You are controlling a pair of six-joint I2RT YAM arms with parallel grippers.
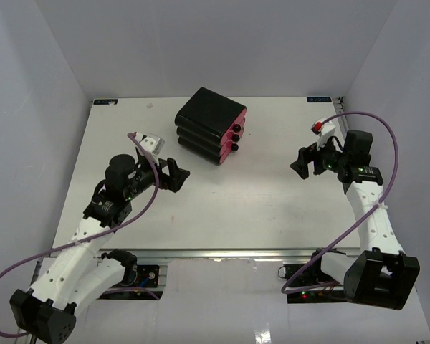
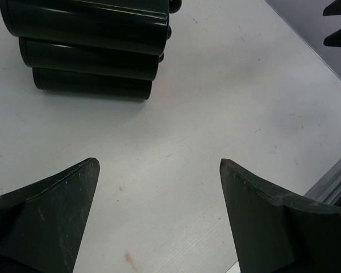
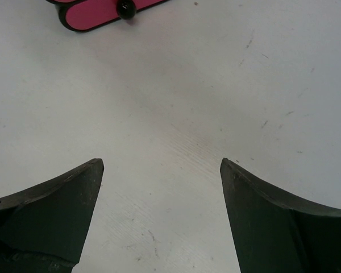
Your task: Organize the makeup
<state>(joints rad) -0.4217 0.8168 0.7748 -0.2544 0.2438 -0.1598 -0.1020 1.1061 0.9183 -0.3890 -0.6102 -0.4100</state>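
Observation:
No makeup shows in any view. My left gripper (image 1: 178, 174) hangs open over bare table, left of and below the black box; in the left wrist view nothing lies between the fingers of the left gripper (image 2: 158, 165). My right gripper (image 1: 301, 163) is open too, to the right of the box and pointing left toward it. Only white tabletop shows between the fingers of the right gripper (image 3: 161, 162) in the right wrist view.
A black box with three pink drawers (image 1: 209, 118) stands at the back middle of the white table (image 1: 244, 208), all drawers shut. Its dark side (image 2: 91, 34) fills the top left of the left wrist view; one pink drawer front (image 3: 96, 11) shows in the right wrist view.

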